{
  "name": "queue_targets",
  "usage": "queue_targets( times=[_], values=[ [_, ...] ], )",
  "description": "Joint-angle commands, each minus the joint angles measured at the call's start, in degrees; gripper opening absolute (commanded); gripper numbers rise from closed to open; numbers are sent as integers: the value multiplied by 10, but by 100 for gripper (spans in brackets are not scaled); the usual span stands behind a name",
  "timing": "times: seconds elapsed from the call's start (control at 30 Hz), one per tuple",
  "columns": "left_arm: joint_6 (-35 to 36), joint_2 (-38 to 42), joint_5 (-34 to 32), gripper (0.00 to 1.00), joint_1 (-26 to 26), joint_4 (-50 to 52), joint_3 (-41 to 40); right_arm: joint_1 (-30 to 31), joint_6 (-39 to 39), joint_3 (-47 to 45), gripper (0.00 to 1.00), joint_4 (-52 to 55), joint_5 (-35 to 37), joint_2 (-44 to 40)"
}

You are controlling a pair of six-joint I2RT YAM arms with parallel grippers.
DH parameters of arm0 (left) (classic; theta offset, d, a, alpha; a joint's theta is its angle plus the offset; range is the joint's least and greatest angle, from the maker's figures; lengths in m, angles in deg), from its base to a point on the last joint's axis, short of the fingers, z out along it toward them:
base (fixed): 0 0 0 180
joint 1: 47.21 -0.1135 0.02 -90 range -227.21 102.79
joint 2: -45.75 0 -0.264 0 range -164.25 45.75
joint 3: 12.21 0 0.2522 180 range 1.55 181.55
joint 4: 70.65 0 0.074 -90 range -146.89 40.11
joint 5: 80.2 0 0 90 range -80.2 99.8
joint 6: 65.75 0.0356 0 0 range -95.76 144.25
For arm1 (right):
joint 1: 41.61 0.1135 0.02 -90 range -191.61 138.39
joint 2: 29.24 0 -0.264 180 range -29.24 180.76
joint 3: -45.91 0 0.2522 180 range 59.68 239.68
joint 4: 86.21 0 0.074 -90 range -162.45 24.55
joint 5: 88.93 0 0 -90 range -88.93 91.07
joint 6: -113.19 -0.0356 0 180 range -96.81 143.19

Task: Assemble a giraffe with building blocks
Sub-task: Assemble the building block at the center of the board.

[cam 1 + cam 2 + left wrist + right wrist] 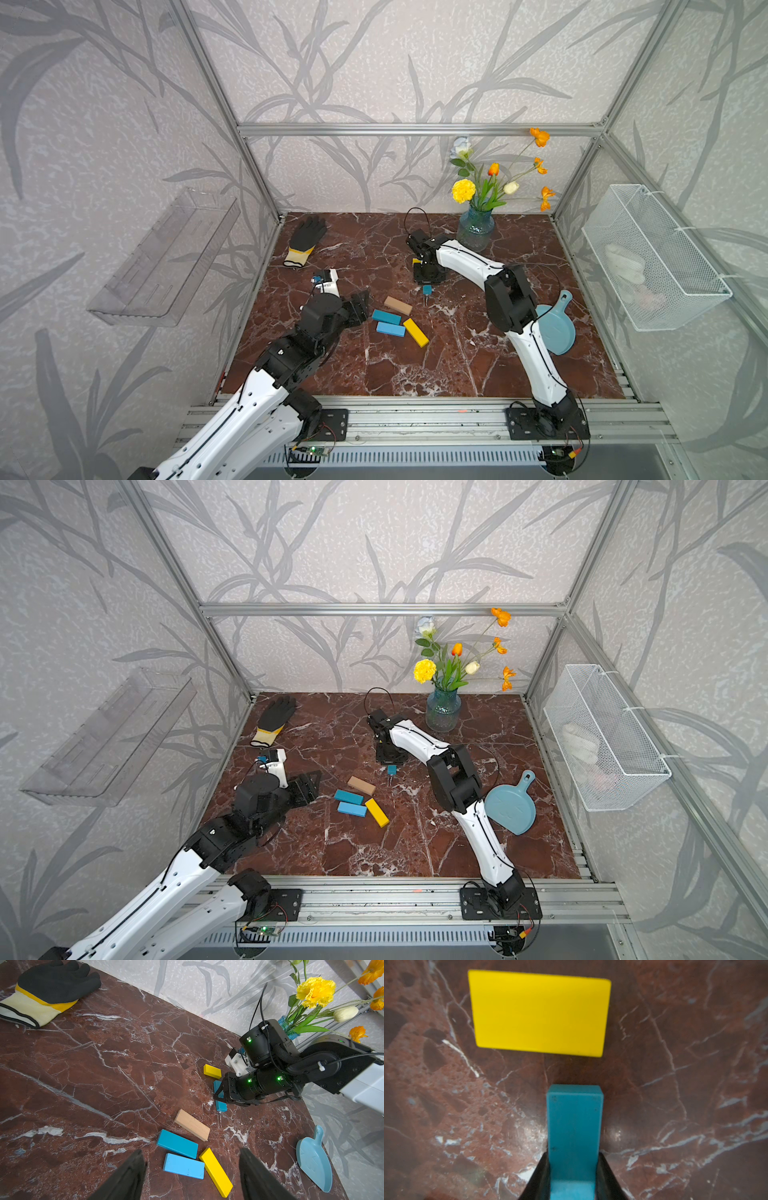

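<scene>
Blocks (176, 1144): three blue, two yellow, one tan; right gripper (573, 1159) tight around a blue block (574, 1122), left gripper (191, 1152) apart, empty.

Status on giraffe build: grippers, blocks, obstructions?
Right gripper shut on teal block, end facing short yellow block, not touching. Left gripper open, near tan block, blue block, light-blue block, long yellow block. Scoop off to side; nothing blocking.
</scene>
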Motion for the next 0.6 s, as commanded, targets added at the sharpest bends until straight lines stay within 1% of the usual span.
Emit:
queue_targets(
  times=[0.0, 0.17, 0.4, 0.57],
  values=[
    [9, -2, -2, 73, 2, -10, 10, -2, -6, 16, 18, 19, 15, 32],
    [8, -5, 2, 73, 3, -17, 11, -3, -6, 33, 20, 25, 19, 45],
    [10, -14, 5, 73, 2, -19, 12, -2, -6, 78, 21, 48, 19, 74],
    [10, -15, 5, 73, 2, -20, 12, -3, -6, 93, 21, 56, 23, 83]
  ],
)
